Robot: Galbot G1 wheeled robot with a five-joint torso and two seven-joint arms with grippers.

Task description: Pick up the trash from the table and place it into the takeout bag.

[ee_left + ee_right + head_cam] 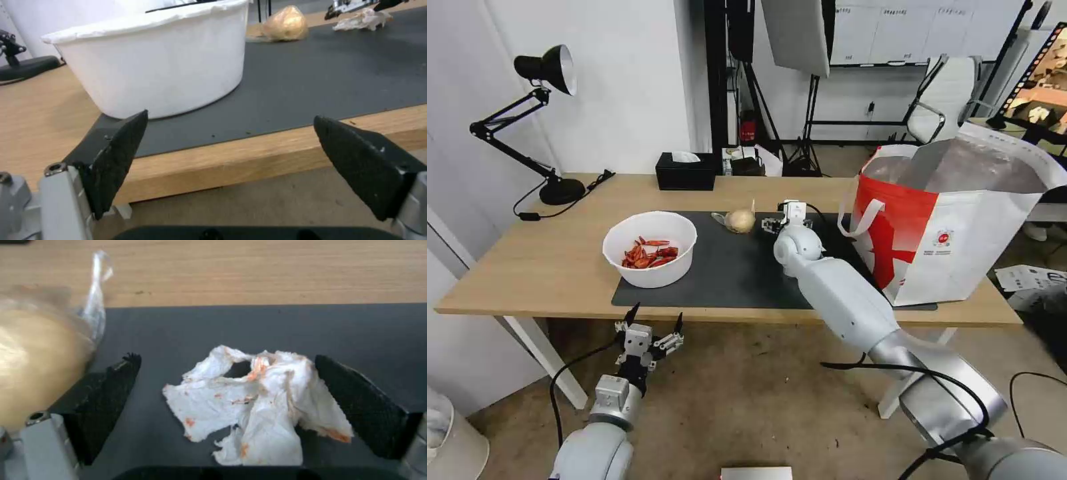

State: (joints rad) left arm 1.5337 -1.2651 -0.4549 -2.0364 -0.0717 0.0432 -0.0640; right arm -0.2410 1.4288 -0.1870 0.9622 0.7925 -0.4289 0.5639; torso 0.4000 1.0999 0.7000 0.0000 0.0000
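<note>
at centre frame of the head view, over the mat (pixel 727 273), our right gripper (pixel 227 406) sits spread w/ the crumpled tissue (pixel 258 400) btwn its fingers (pixel 356 406), so we judge next: close, lift, carry to the takeout bag (pixel 960 227) at right; left gripper (pixel 650 330) spread, lower left.

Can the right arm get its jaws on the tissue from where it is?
Probably yes. The right gripper is open, its jaws standing either side of the crumpled tissue on the mat; the bagged lump sits just outside one jaw.
</note>
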